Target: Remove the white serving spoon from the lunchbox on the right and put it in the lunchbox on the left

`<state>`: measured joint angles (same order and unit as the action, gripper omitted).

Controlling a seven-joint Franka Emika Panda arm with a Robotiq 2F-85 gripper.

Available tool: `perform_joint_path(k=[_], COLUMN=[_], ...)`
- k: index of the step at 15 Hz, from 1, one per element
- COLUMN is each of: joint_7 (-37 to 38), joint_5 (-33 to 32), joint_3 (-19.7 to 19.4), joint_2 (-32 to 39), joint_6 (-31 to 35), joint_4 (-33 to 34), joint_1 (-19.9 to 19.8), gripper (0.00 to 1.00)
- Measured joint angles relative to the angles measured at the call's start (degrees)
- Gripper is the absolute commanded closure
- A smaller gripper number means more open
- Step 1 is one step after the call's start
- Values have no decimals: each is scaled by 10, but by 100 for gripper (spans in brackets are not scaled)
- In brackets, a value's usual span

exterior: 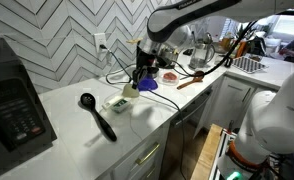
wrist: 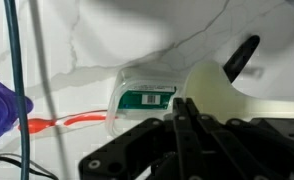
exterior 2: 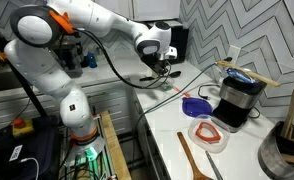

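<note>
Bare white counter (exterior: 62,105) lies open from 3 o'clock to its front edge at 5 o'clock, black ladle (exterior: 97,115) at 8 o'clock of the small lunchbox (wrist: 139,100) (green label showing), red lunchbox (exterior: 170,75) at 2 o'clock; gripper (wrist: 183,108) jaws nearly together, pinching the white serving spoon (wrist: 215,88) just over the small box.

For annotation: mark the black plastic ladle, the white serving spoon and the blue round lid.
Black plastic ladle (exterior: 88,101), exterior view, its bowl.
White serving spoon (wrist: 213,88), wrist view, its broad part.
Blue round lid (exterior 2: 194,104), exterior view, its centre.
</note>
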<state>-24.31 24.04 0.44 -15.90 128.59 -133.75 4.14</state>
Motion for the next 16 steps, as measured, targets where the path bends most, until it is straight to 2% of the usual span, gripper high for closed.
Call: perform_joint_path(k=[10, 16], joint_7=[3, 3], joint_5=[34, 31], joint_3=[-5, -4], joint_2=[97, 133], joint_6=[10, 53], joint_4=[68, 86], joint_1=[0, -1], gripper=[99, 99])
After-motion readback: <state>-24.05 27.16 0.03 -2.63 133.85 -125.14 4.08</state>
